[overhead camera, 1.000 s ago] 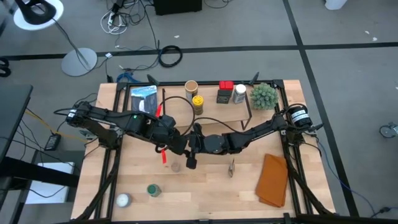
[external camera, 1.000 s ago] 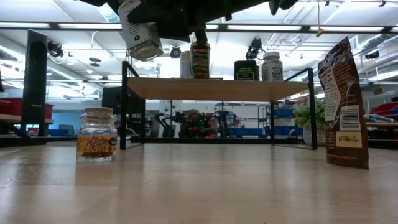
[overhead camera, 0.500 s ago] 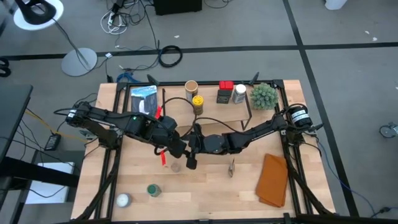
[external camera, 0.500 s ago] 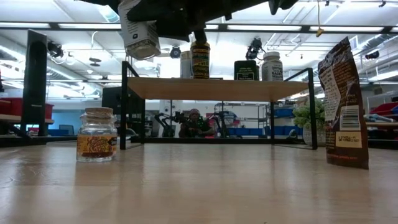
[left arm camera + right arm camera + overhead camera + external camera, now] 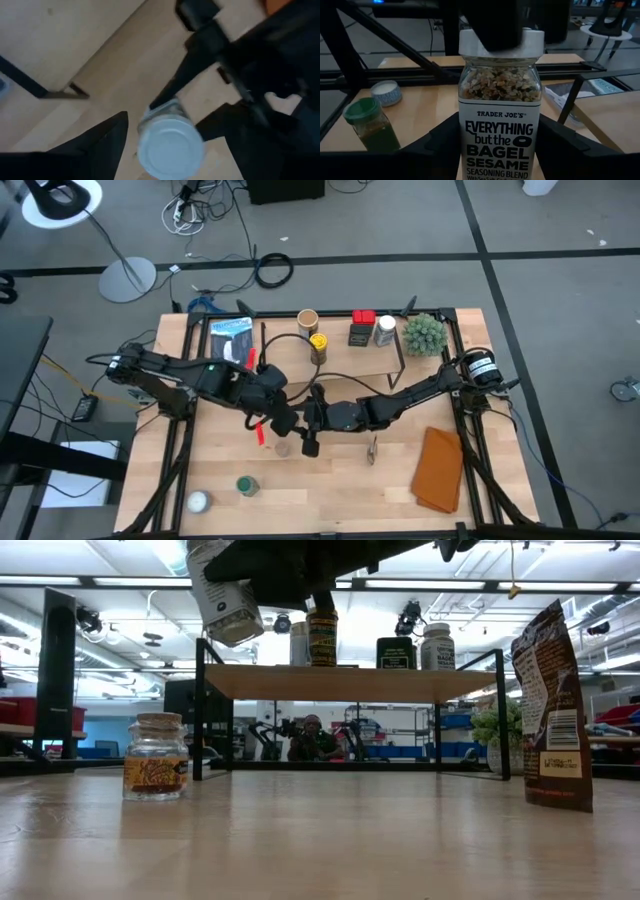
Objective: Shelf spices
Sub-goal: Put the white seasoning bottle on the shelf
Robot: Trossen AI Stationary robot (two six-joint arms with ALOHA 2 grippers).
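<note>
Item held: seasoning jar (image 5: 499, 100), white-capped, raised above the table's middle in front of the shelf (image 5: 350, 360); right gripper (image 5: 310, 442) grips its body between both fingers, label legible only in the right wrist view. Left gripper (image 5: 283, 427) sits just beside it; the left wrist view shows its fingers (image 5: 107, 137) spread wide and clear of the cap. The low view shows the jar tilted, a cork-topped jar (image 5: 156, 756) on the table, and four containers on the shelf.
</note>
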